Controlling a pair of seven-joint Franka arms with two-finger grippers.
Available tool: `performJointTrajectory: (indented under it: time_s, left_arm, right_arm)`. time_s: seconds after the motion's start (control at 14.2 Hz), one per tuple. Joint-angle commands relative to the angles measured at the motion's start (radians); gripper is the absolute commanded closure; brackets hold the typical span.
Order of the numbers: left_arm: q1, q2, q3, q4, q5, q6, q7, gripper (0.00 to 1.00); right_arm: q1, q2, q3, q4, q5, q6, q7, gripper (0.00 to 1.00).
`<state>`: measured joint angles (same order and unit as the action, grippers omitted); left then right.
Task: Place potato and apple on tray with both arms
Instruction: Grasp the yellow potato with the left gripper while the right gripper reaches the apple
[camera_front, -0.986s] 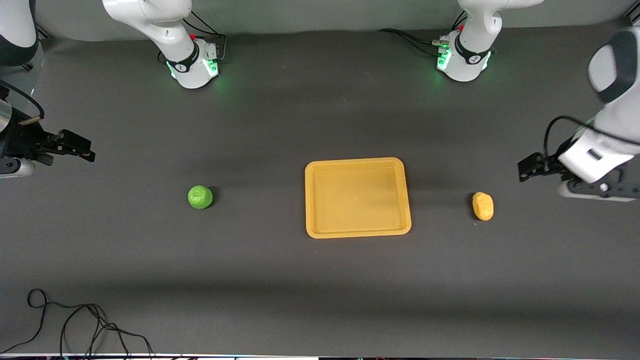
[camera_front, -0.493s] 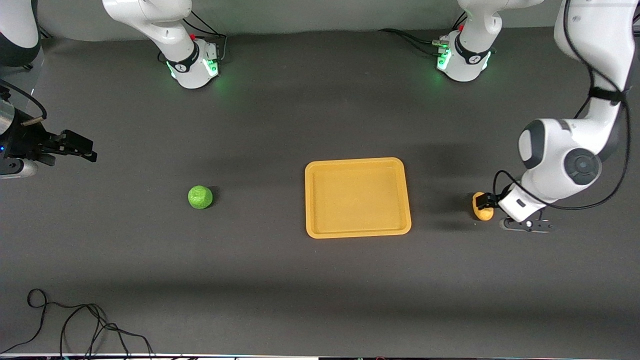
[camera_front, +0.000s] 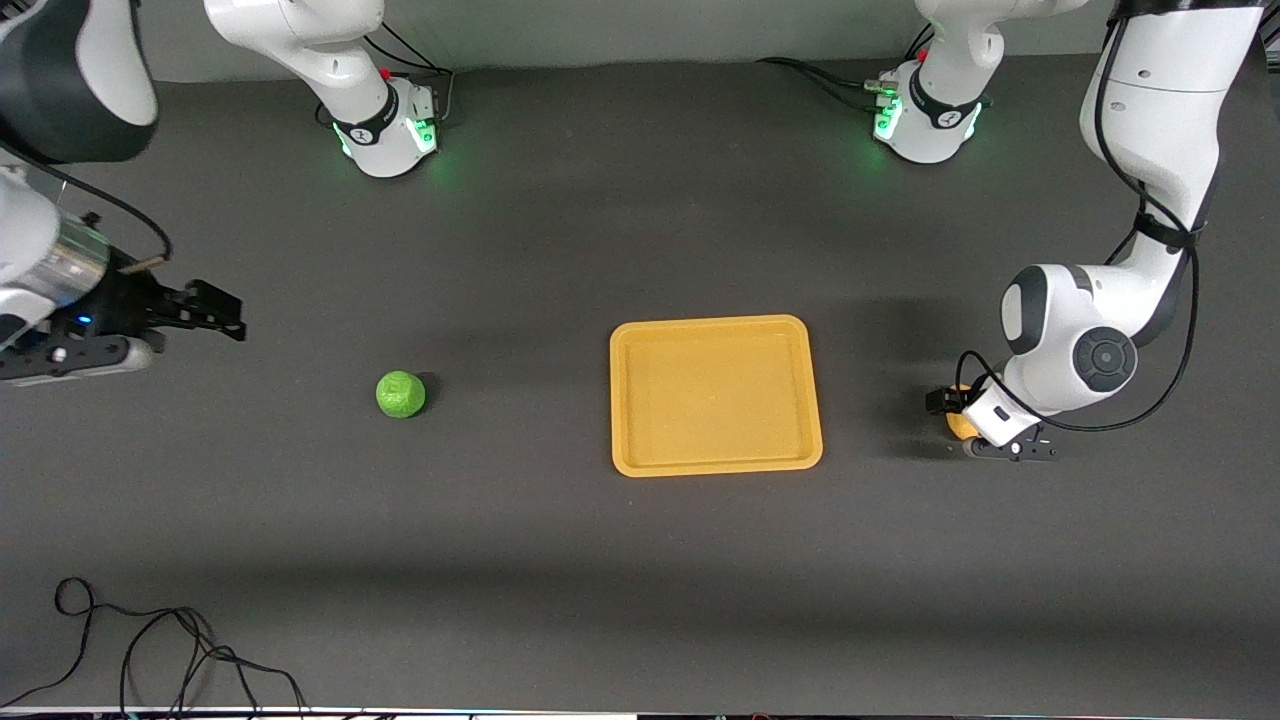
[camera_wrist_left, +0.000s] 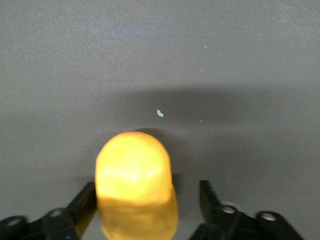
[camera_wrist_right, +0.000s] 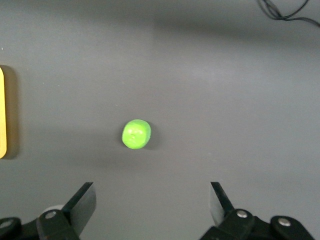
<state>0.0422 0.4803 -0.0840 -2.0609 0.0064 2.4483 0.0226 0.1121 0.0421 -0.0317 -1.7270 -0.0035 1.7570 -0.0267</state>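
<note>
On the table, one potato (camera_wrist_left: 134, 180), one apple (camera_front: 400, 394), one tray (camera_front: 716, 465).

The tray (camera_front: 716, 395) sits mid-frame with bare dark table (camera_front: 640, 560) on all four sides. Open lanes run from it toward the apple (camera_front: 401, 394) at frame left and the potato (camera_front: 958, 424) at frame right. The left gripper (camera_front: 952, 412) crowds the potato, apparently straddling it. A loose cable (camera_front: 150, 650) occupies the lower-left corner.
</note>
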Motion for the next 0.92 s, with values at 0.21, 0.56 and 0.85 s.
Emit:
performJointTrajectory:
  time_s: [0.21,0.56,0.85]
  left_arm:
    - [-0.028,-0.127,-0.035,0.149,-0.011,-0.292,-0.140,0.90]
    - [-0.103,-0.134,-0.166,0.312,-0.011,-0.445,-0.346,0.89]
    - [-0.209,-0.069,-0.195,0.324,-0.038,-0.321,-0.502,0.89]
  right_arm:
    - [0.081,-0.030,-0.005,-0.146,0.000,0.127,0.088,0.00]
    - [0.104,-0.033,-0.005,-0.276,0.000,0.249,0.131,0.00]
    - [0.101,-0.025,-0.013,-0.535,0.000,0.586,0.134,0.00]
